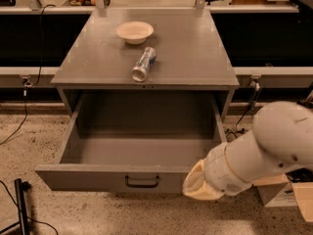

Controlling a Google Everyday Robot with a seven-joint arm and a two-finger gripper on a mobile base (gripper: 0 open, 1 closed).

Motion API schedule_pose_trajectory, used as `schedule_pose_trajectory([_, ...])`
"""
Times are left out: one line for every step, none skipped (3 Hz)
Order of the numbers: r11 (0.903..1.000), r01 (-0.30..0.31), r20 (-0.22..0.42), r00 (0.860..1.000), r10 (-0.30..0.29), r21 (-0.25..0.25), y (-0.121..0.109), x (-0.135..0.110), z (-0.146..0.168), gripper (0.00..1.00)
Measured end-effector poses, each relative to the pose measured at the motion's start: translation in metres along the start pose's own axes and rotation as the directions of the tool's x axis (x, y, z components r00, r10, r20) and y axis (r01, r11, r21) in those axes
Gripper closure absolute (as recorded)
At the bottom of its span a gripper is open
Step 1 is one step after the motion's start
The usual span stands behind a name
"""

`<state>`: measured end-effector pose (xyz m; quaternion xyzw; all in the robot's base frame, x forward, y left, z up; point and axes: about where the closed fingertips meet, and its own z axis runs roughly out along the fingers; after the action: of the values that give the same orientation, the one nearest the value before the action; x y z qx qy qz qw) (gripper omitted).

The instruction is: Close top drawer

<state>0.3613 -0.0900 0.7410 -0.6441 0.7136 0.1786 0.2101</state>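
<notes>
The top drawer (98, 178) is shown pulled wide open beneath a tabletop (195, 58) on which a bowl (134, 32) and a can (144, 63) are set. The gripper (198, 185) is positioned at the right end of the drawer front; it is shut.

Cabinet top (195, 48), grey, flat: 1 cream bowl (134, 32), upright, rear centre; 1 can (144, 64) on its side, just in front of bowl, not touching. Floor (49, 136), speckled: thin black bar (20, 207) near L, cardboard box (281, 195) at R. Gripper (201, 184) low, by front R corner of top drawer (98, 178).
</notes>
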Motion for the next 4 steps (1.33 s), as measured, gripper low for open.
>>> schedule_pose_trajectory([0.9996,-0.003,-0.020,1.000,0.002,-0.030,0.022,0.007,0.042,1.00])
schedule_pose_trajectory([0.9996,-0.004,-0.024,1.000,0.004,-0.029,0.024,0.009,0.044,1.00])
schedule_pose_trajectory([0.9993,-0.021,-0.007,1.000,0.021,-0.032,0.025,0.016,0.055,1.00])
schedule_pose_trajectory([0.9979,-0.056,0.045,0.997,0.057,-0.033,0.025,0.032,0.085,1.00])
